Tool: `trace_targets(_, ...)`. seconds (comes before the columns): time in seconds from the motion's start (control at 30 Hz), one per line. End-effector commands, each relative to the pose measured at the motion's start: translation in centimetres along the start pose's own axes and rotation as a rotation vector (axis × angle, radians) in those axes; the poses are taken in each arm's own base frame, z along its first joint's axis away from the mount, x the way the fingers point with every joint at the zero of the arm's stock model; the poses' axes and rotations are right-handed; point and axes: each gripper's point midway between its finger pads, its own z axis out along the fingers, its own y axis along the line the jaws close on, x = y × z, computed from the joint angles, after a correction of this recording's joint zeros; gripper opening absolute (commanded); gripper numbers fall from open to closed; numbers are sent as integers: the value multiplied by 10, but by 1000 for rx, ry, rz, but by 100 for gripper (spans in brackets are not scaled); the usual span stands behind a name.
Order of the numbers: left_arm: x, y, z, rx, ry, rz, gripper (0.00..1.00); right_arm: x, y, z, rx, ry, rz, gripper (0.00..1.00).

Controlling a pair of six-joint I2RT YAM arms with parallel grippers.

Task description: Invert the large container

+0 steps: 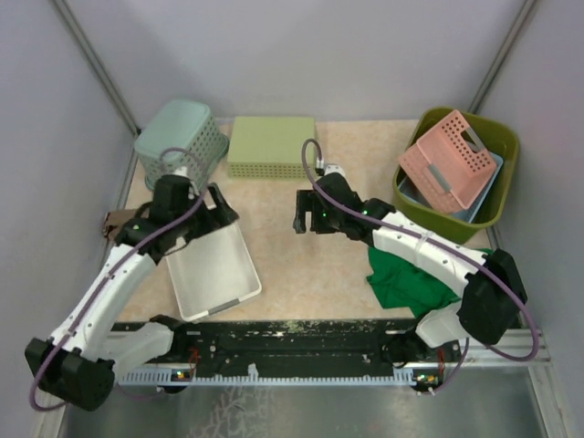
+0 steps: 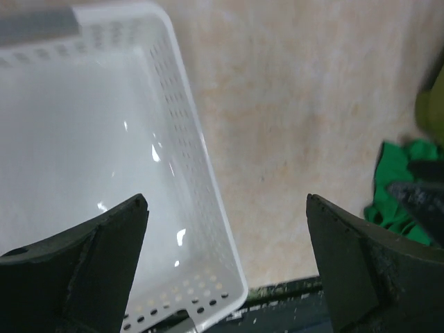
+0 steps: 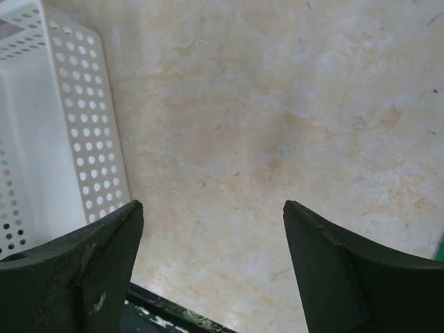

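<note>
The large container [image 1: 433, 217] is a dark olive-green tub standing upright at the back right of the table, open side up. A pink perforated basket [image 1: 449, 160] and a pale blue one [image 1: 476, 212] lie inside it. My left gripper [image 1: 219, 205] is open and empty over the far end of a white basket [image 1: 214, 269]; in the left wrist view the gripper [image 2: 226, 201] straddles the basket's right wall [image 2: 201, 173]. My right gripper [image 1: 306, 214] is open and empty over bare table in the middle, well left of the tub, also in the right wrist view [image 3: 212, 205].
A mint basket [image 1: 182, 137] and a pale yellow-green basket [image 1: 271, 146] lie upside down at the back left. A green cloth [image 1: 406, 278] lies under the right arm near the front edge. The white basket's perforated wall [image 3: 90, 139] shows left of the right gripper.
</note>
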Motion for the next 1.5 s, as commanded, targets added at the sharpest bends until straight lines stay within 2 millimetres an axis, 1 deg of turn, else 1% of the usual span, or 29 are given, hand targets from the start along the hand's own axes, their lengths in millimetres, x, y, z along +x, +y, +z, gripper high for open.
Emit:
trace_targets(0.0, 57, -4, 14, -162, 73, 18, 100, -33, -9, -18, 78, -114, -31, 82)
trace_targets(0.03, 66, -10, 21, -167, 83, 17, 100, -38, -12, -22, 94, -127, -37, 82)
trace_targets(0.1, 79, -3, 39, -229, 100, 25, 99, -47, -17, -35, 124, -159, -47, 82)
trace_targets(0.13, 85, 6, 48, -275, 108, 29, 97, -51, -20, -43, 137, -180, -52, 82)
trace_targets(0.2, 91, 14, 61, -311, 102, 37, 87, -56, -29, -61, 164, -216, -51, 82)
trace_targets(0.27, 98, 13, 75, -294, 114, 56, 71, -60, -40, -78, 186, -253, -39, 83)
trace_targets(0.33, 106, 8, 87, -268, 147, 68, 52, -62, -51, -98, 193, -295, -8, 83)
trace_targets(0.4, 112, 3, 94, -251, 183, 81, 32, -63, -63, -115, 209, -327, 16, 83)
trace_targets(0.47, 112, -11, 96, -206, 201, 98, 11, -66, -73, -131, 230, -365, 35, 84)
trace_targets(0.5, 109, -24, 93, -158, 214, 107, 2, -67, -77, -140, 237, -385, 39, 84)
trace_targets(0.57, 102, -57, 81, -25, 251, 115, 0, -69, -85, -153, 261, -418, 32, 84)
trace_targets(0.63, 99, -102, 56, 169, 319, 106, 0, -72, -92, -163, 295, -443, 14, 84)
trace_targets(0.7, 96, -145, 27, 363, 394, 78, 0, -77, -101, -171, 339, -462, 2, 85)
trace_targets(0.77, 93, -184, -1, 542, 468, 17, 0, -86, -106, -181, 373, -485, -3, 86)
trace_targets(0.83, 90, -218, -25, 713, 531, -70, 0, -99, -110, -191, 394, -517, 0, 87)
trace_targets(0.9, 86, -239, -40, 856, 568, -130, 0, -114, -109, -203, 399, -551, 4, 88)
trace_targets(0.97, 81, -254, -46, 957, 588, -178, 0, -128, -106, -213, 404, -580, 7, 88)
trace_targets(1.0, 79, -260, -48, 1004, 596, -192, 0, -137, -103, -220, 400, -601, 12, 89)
trace_targets(1.07, 80, -267, -49, 1077, 626, -219, 0, -146, -100, -229, 386, -624, 14, 91)
trace_targets(1.13, 83, -268, -49, 1143, 650, -241, 0, -151, -96, -232, 361, -635, 10, 91)
trace_targets(1.2, 91, -264, -38, 1162, 678, -260, 0, -152, -96, -231, 352, -631, 15, 92)
trace_targets(1.27, 102, -258, -29, 1181, 726, -296, 0, -150, -97, -228, 348, -618, 23, 92)
trace_targets(1.33, 109, -252, -25, 1229, 748, -336, 0, -146, -99, -225, 348, -610, 29, 92)
trace_targets(1.47, 127, -231, -7, 1222, 802, -426, 0, -132, -104, -217, 355, -578, 43, 92)
